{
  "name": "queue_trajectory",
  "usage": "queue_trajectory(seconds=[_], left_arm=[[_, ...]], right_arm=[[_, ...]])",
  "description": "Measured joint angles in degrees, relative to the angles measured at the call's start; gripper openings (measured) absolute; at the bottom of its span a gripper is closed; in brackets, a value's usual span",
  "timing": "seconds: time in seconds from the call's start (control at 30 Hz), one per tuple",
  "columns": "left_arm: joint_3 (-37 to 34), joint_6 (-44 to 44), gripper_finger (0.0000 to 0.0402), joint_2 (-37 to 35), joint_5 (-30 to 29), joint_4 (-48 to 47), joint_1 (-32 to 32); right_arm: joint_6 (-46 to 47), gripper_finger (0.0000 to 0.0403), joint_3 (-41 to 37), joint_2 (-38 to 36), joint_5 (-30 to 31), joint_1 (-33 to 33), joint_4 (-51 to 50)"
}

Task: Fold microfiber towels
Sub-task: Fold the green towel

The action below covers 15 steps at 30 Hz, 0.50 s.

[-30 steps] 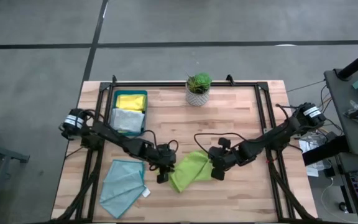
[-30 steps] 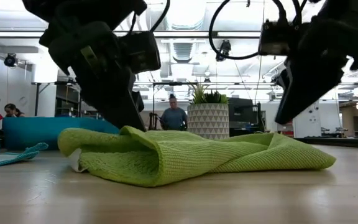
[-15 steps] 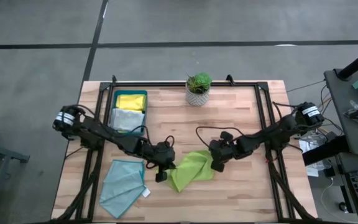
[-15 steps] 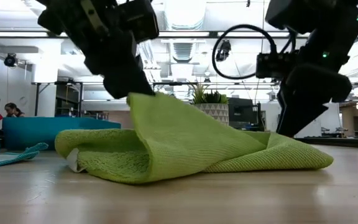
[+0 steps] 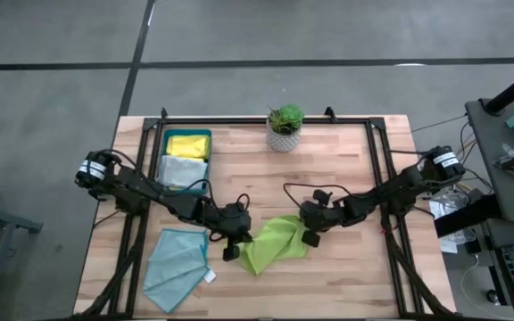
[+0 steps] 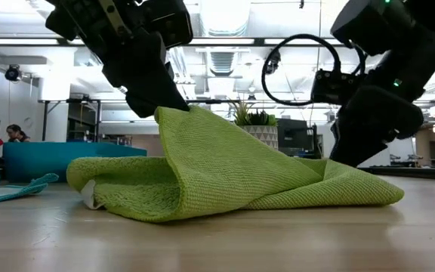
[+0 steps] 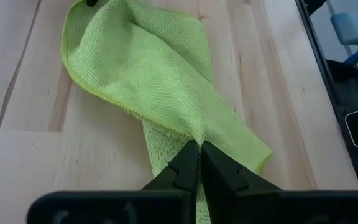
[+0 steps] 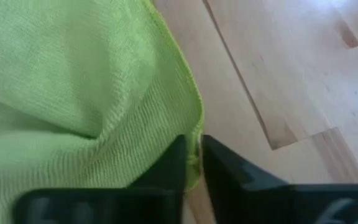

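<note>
Light butcher-block wooden table [image 5: 337, 178] is the stage here, and the action sits at lower centre of the overhead frame. The left gripper [image 7: 199, 151] is pinched tight on one corner of the lime green microfiber towel [image 5: 275, 242], and compared with a second ago that corner is now lifted off the wood into a peak, where before the cloth lay in a low lump. The right gripper [image 8: 193, 151] was spread a moment back; now its fingers are nearly together around the towel's opposite edge, which in its own wrist view runs up between them, so I'd call it gripped, though that view is tight and I'm not fully sure. To me that means both ends are in hand and the fold can start.

Moving outward: the light teal microfiber towel with a white tag [image 5: 178, 266] lies flat at lower left, well apart. A dark teal plastic tray [image 5: 209, 160] at upper left holds a yellow cloth [image 5: 186, 145] and a pale grey cloth [image 5: 180, 171]. A small potted plant in a white patterned pot [image 5: 284, 127] stands at the table's top edge. Beyond it, the low view shows an open workshop with ceiling lights and a seated person [image 6: 13, 134] at far left.
</note>
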Motion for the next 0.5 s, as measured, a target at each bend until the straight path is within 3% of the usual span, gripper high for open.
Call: queue_trajectory(seconds=[0.27,0.5], left_arm=[[0.11,0.06,0.0001,-1.73,-0.02,-1.74,0.24],[6.02,0.77,0.0001,-7.68,-2.04,-18.81,0.53]], right_arm=[[-5.55,0.0008,0.94,-3.47,-0.02,0.03,-1.83],[-8.73,0.0008,7.54,-13.29,1.33,0.21,-15.19]])
